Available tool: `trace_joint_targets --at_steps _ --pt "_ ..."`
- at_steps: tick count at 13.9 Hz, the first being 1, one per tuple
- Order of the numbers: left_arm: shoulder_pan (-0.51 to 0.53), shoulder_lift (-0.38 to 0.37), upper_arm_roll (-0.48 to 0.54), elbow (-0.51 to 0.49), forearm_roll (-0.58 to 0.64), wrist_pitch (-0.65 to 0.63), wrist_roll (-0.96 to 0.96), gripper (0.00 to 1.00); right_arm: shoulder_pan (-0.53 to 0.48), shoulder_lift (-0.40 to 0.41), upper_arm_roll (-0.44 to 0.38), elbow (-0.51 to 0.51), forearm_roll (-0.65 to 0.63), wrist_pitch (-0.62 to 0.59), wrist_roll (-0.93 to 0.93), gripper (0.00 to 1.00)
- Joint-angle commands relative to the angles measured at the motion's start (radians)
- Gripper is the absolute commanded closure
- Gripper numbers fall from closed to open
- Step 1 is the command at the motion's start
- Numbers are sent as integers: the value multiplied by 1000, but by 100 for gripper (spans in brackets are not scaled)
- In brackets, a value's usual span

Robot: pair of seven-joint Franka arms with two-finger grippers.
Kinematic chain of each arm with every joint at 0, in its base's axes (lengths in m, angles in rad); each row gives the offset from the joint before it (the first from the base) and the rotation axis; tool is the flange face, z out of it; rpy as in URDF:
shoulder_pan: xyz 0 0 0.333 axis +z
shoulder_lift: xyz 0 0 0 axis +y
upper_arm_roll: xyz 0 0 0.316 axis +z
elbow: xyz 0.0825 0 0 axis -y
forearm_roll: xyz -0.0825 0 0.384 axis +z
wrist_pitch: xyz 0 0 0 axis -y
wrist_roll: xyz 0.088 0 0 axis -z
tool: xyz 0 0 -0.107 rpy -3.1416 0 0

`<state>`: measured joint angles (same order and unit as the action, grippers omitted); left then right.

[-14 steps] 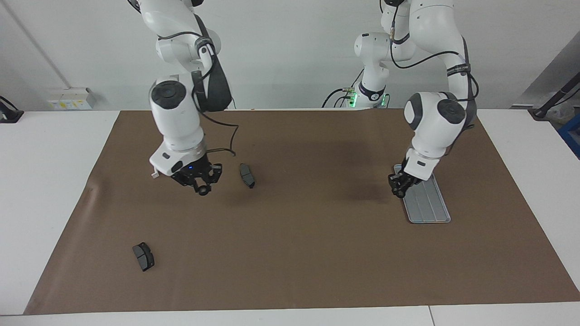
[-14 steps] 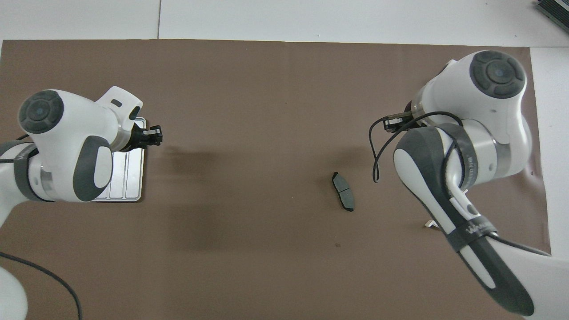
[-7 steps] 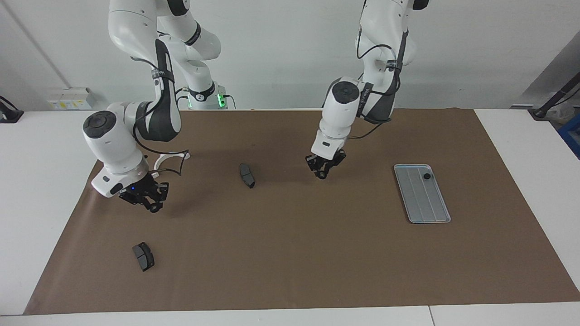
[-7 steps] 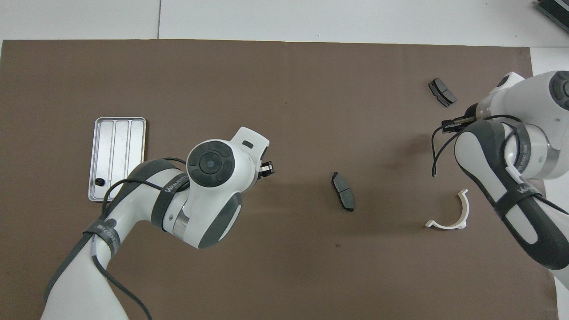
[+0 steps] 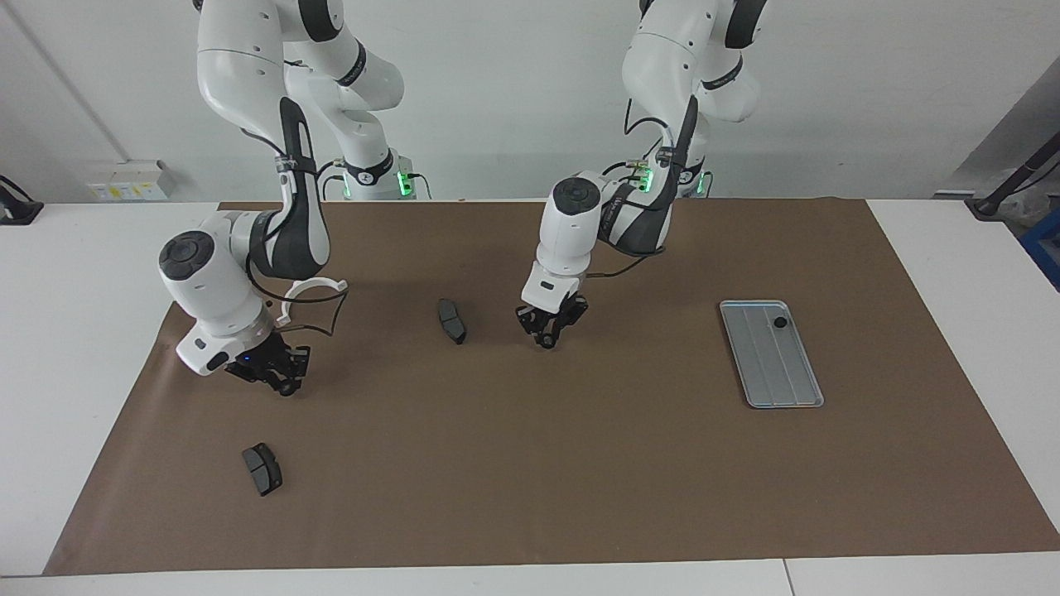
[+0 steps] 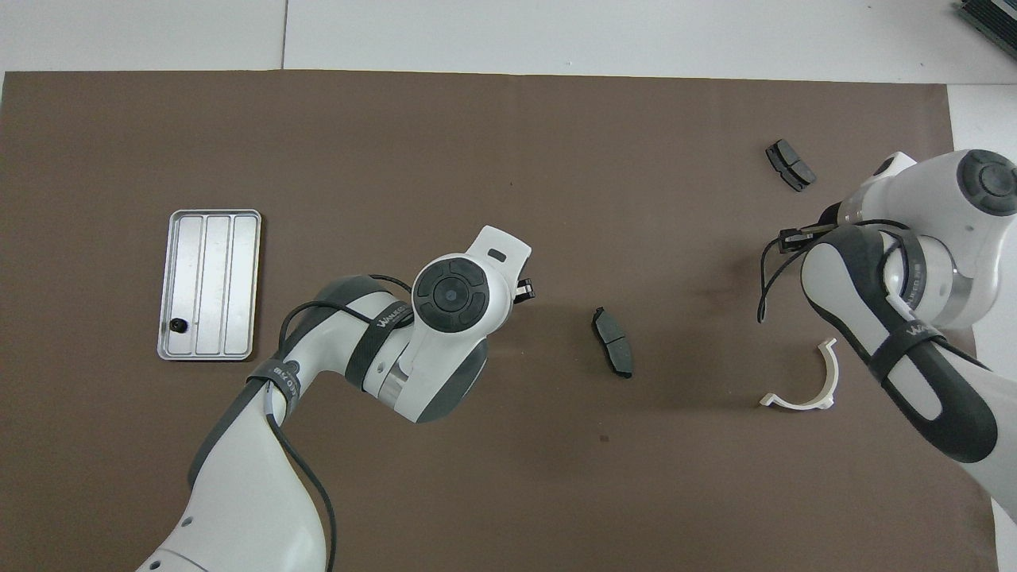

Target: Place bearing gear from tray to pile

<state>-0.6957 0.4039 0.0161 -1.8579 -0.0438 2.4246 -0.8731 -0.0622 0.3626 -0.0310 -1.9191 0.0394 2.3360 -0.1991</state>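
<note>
The grey-blue tray (image 5: pixel 782 377) (image 6: pixel 234 278) lies toward the left arm's end of the table. One small black bearing gear (image 5: pixel 779 323) (image 6: pixel 176 325) sits in the tray's corner nearest the robots. My left gripper (image 5: pixel 546 338) (image 6: pixel 525 291) hangs low over the bare mat between the tray and a dark brake pad (image 5: pixel 451 320) (image 6: pixel 612 342). Its fingers are drawn together, and whether they hold anything does not show. My right gripper (image 5: pixel 281 382) is low over the mat near the pile, between a white half-ring bracket (image 5: pixel 308 287) (image 6: pixel 806 381) and a second brake pad (image 5: pixel 262 468) (image 6: pixel 790 165).
A brown mat (image 5: pixel 580 480) covers most of the white table. The pile's parts lie scattered toward the right arm's end. The right arm hangs beside the half-ring bracket in the overhead view.
My left gripper left the tray and moved over the mat toward the middle brake pad. My right gripper swung from beside that pad to the right arm's end, uncovering the bracket.
</note>
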Motion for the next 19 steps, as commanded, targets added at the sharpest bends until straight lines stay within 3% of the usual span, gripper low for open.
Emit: trace_joint_targets --at_steps 1,2,3,7,9,12,15,19 --pt "-11 13 8 26 24 22 -20 64 -16 -14 16 -34 28 35 -17 48" --pt "-14 13 8 26 24 25 -20 31 -16 -14 14 -34 28 35 -13 0" --pt "-28 12 11 26 24 10 -21 0 -18 -14 16 -32 28 34 -13 0" --pt "-16 9 19 69 27 -82 -21 0 25 -72 16 -12 28 13 38 0" --pt "21 -37 68 77 32 -126 -12 0 71 -106 16 -9 28 -7 102 0" --pt "178 -118 73 72 33 -206 6 0 175 -111 16 29 27 -67 186 0" --pt "295 -131 73 54 33 -222 48 0 287 -103 16 63 10 -70 355 0" --pt "456 -186 73 -82 33 -208 297 0 431 -65 16 113 10 -69 498 0"
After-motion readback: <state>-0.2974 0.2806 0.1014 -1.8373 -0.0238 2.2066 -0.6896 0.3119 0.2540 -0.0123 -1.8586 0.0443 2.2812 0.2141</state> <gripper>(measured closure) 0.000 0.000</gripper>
